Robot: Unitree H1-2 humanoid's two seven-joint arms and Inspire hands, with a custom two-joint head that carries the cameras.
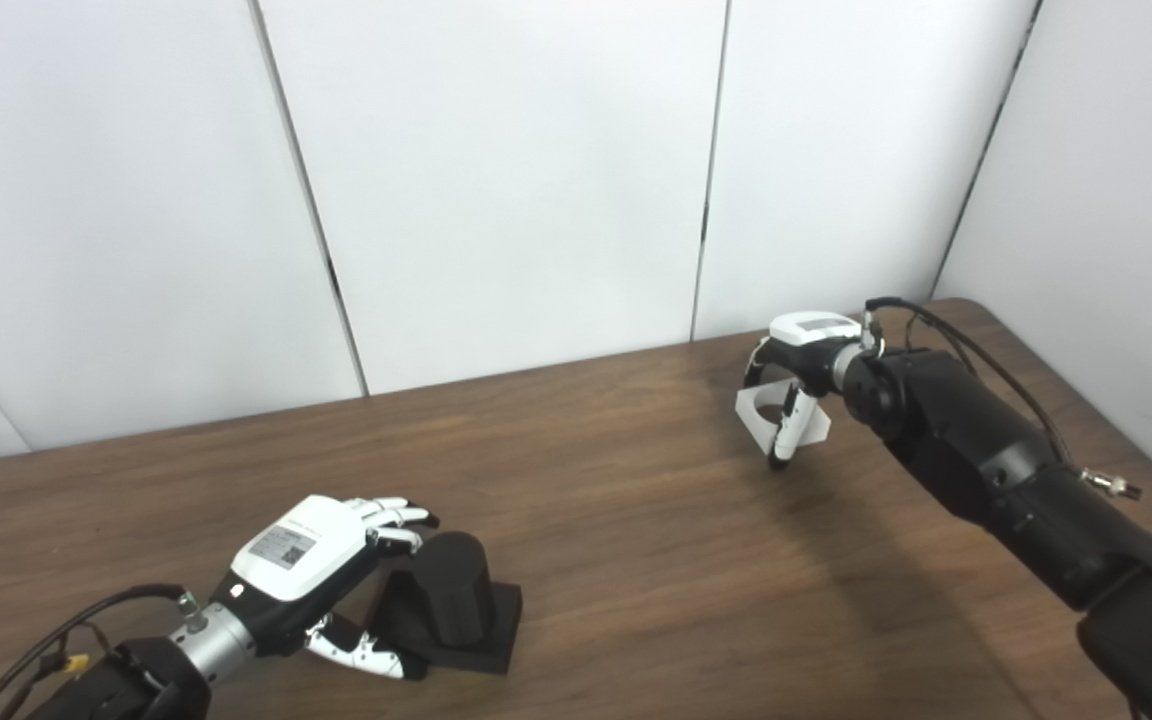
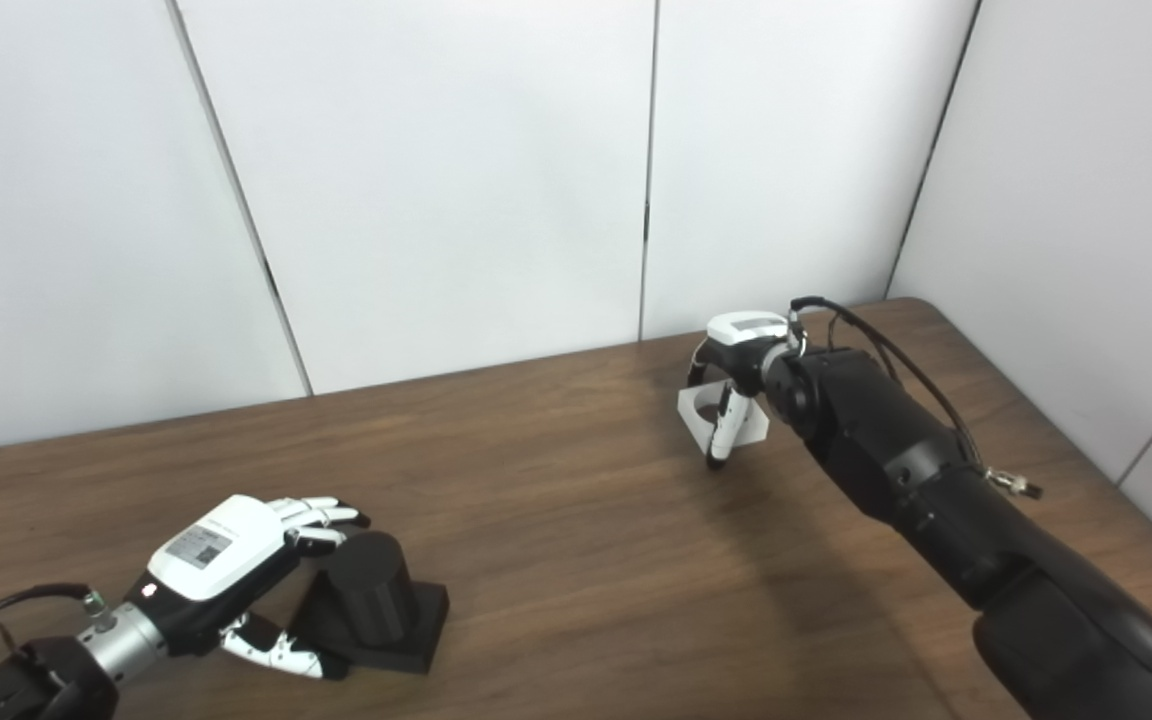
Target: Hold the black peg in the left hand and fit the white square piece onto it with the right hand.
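2 hands are each busy with a part. Your left hand (image 1: pixel 321 560) wraps loosely around the black peg (image 1: pixel 451 590), which stands upright on its square base on the worktop (image 1: pixel 636 560), steadied for mating. Your right hand (image 1: pixel 796 385) is clamped on the white square piece (image 1: pixel 771 415), resting on the worktop well apart, its hole visible between the fingers.

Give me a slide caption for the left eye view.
Left hand around black peg; right hand holds white square piece far across the table.
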